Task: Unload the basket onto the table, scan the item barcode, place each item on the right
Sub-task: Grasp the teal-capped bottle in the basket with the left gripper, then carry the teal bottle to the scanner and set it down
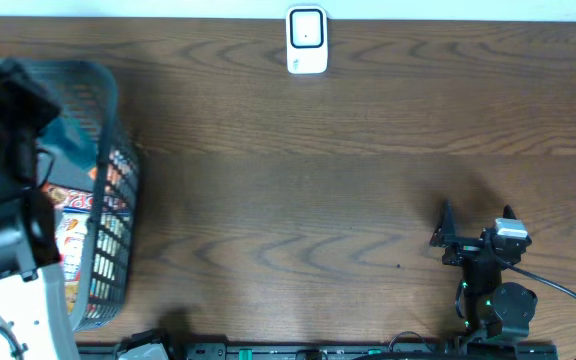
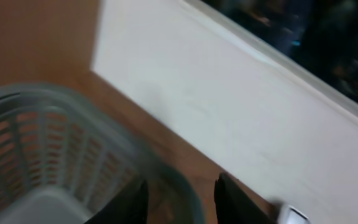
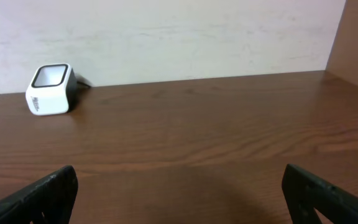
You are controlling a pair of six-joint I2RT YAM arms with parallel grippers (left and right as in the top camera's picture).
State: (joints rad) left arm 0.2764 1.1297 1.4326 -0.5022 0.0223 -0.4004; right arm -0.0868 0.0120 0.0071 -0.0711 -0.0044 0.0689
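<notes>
Mostly hidden under the left arm, snack packets lie in the basket. Blurred, the left gripper hangs slightly parted around a teal item above its rim. The right gripper gapes wide, well apart from the scanner.

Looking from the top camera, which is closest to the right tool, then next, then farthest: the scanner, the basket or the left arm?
1. Barcode scanner, back middle.
2. Basket, left side.
3. Left arm, far left, front.
</notes>
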